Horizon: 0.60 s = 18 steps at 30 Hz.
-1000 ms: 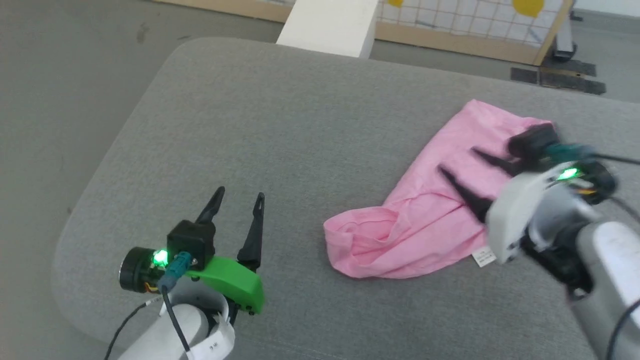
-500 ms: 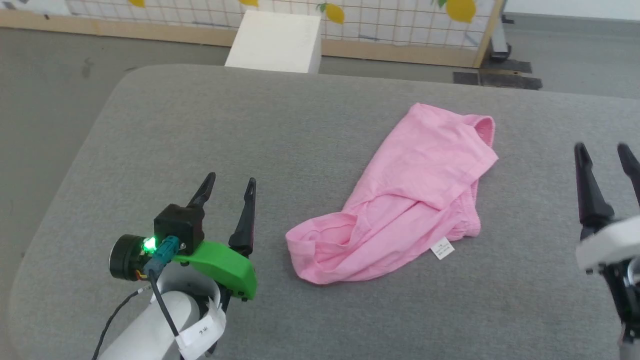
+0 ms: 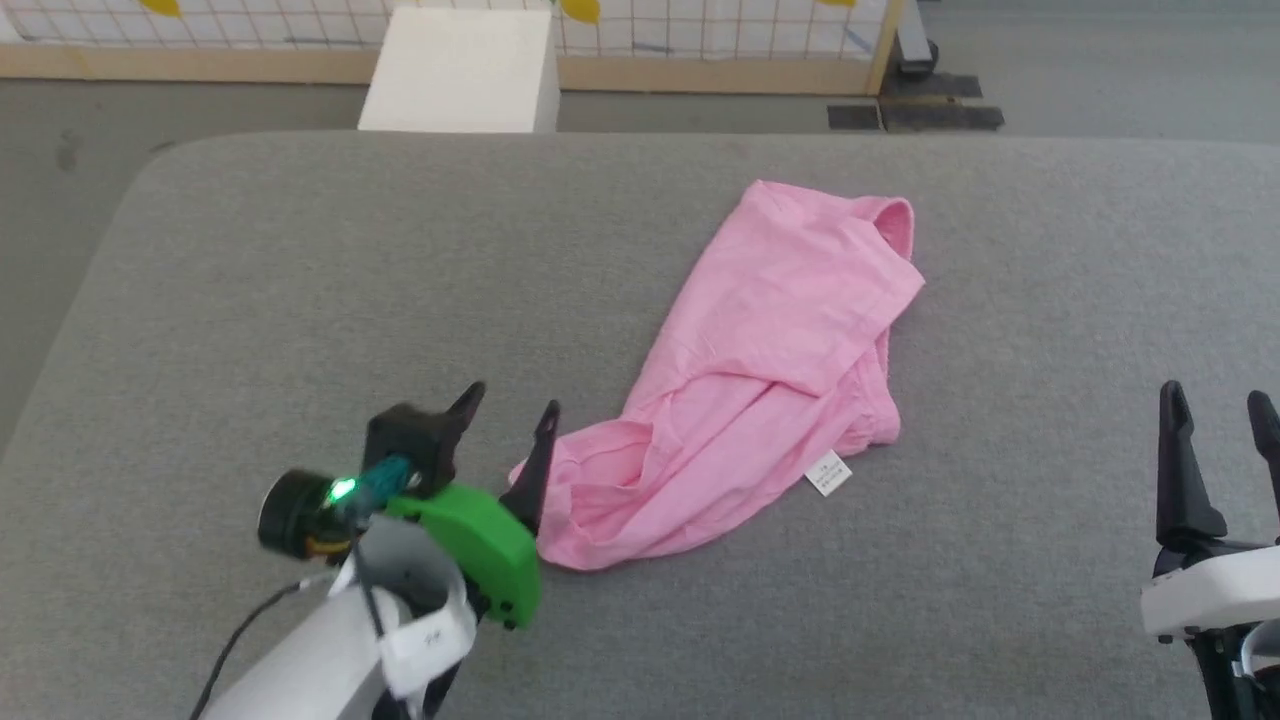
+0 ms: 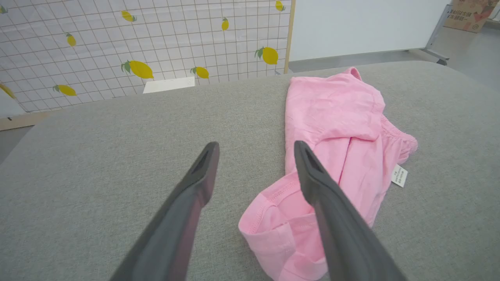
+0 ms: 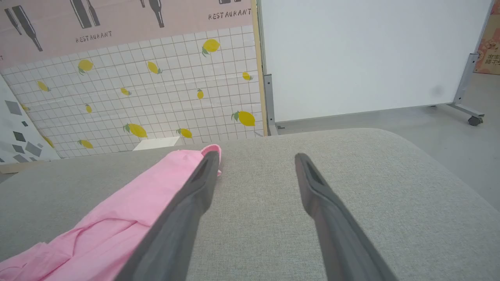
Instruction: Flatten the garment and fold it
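The left hand (image 3: 512, 398), open, is raised near the crumpled thin pink cloth garment (image 3: 770, 330), mid grey padded worktop (image 3: 300, 280). The right hand (image 3: 1215, 394) is open too. Nothing is flat or folded yet.

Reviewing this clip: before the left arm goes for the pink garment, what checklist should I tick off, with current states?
1. Open left pincer: ok.
2. Open right pincer, nothing held: ok.
3. Flat garment: not ok, bunched, layers folded over.
4. Position of left pincer at the garment's near hem: not yet, still too high.
5. Contact between left pincer and fabric: none yet.
6. Exposed white label at the garment's edge: ok.
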{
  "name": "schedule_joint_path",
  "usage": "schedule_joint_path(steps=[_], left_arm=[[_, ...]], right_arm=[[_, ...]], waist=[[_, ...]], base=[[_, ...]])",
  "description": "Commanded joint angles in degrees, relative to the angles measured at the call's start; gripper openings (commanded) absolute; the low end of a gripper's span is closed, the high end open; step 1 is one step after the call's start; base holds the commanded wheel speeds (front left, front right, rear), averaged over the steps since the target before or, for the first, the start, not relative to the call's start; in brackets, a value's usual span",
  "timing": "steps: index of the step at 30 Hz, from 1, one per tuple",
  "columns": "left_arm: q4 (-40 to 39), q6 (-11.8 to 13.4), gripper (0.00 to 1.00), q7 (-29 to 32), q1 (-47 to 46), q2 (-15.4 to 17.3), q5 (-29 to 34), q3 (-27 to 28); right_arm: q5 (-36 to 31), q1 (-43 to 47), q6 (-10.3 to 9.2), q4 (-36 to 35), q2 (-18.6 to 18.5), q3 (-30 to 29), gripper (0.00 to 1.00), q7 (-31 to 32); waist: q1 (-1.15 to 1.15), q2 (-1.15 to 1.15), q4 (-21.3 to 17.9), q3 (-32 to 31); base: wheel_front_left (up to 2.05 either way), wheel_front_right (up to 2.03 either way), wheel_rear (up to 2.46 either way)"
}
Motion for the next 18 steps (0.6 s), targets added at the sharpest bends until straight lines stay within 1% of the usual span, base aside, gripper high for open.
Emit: schedule_joint_path(steps=[1,5,9,11,15,18], left_arm=[[-0.4,-0.7,1.0,2.2,-2.5,0.2,-0.4,-0.5],[0.1,-3.1,1.0,12.0,-9.2,-0.5,-1.2,-3.1],[2.7,-5.6,1.0,22.7,-16.5,-2.0,-2.3,-5.8],[4.2,-6.5,1.0,26.8,-19.0,-2.6,-3.0,-6.8],[7.6,-8.3,1.0,32.8,-24.0,-3.5,-3.3,-8.3],[9.7,-9.3,1.0,34.6,-26.6,-3.4,-2.7,-9.0]], right_arm=[[-0.4,0.2,-0.09,-0.7,0.2,0.0,1.0,-0.1],[-0.5,-0.3,-0.09,-1.4,0.3,0.1,1.0,-0.1],[0.1,-0.8,-0.09,-1.0,0.3,0.5,1.0,-0.7],[0.4,-1.0,-0.09,-0.6,0.3,0.8,1.0,-1.1],[1.3,-1.5,-0.09,0.7,0.3,1.2,1.0,-2.4],[2.0,-2.0,-0.09,1.9,0.3,1.5,1.0,-3.3]], waist=[[0.0,0.0,-2.1,2.8],[0.0,0.0,-3.9,6.0],[0.0,0.0,-6.0,9.1],[0.0,0.0,-6.9,10.4],[0.0,0.0,-9.1,13.0],[0.0,0.0,-10.5,14.8]], base=[[0.0,0.0,0.0],[0.0,0.0,0.0],[0.0,0.0,0.0],[0.0,0.0,0.0],[0.0,0.0,0.0],[0.0,0.0,0.0]])
